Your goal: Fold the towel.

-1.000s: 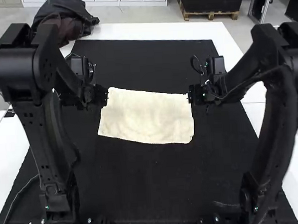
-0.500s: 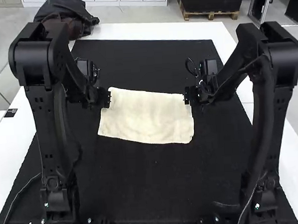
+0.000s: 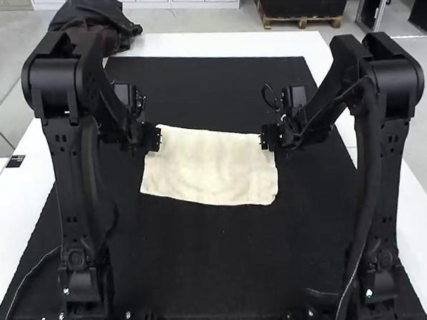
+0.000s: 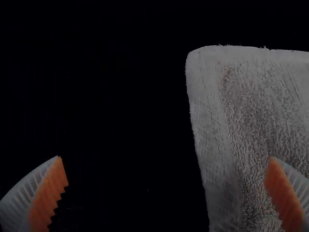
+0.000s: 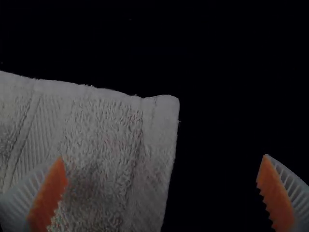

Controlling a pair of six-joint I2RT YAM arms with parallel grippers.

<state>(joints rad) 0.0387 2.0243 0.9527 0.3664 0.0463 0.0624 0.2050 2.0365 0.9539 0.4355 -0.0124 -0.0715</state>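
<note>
Noting the high view first: towel (image 3: 210, 171) lies flat as a pale rectangle, faintly rippled, on the black mat (image 3: 227, 274) covering much of the white worktop (image 3: 200, 43). Left gripper (image 3: 157, 138) is at one far corner of the towel, right gripper (image 3: 263, 139) at the other far corner; most of the cloth lies between the two grippers and on the arm-base side of their fingers.

Left wrist view: fingers (image 4: 48, 195) of the left gripper (image 4: 165, 157) set wide, nothing pinched between the orange pads. Towel's side edge runs through the gap; one finger is over bare mat, its partner over the looped pile. The rounded corner lies ahead of the fingertips. Contact between finger and cloth: cannot tell.

Right wrist view: fingers of the right gripper (image 5: 163, 156) likewise wide, holding nothing. Side edge of the towel again passes between them, with one finger over the terry and the other over the mat, apart from the cloth. Corner sits beyond the fingertips, between the lines of the two fingers; the far hem leads from it past the finger on the towel side. Whether that finger touches the pile: cannot tell.
</note>
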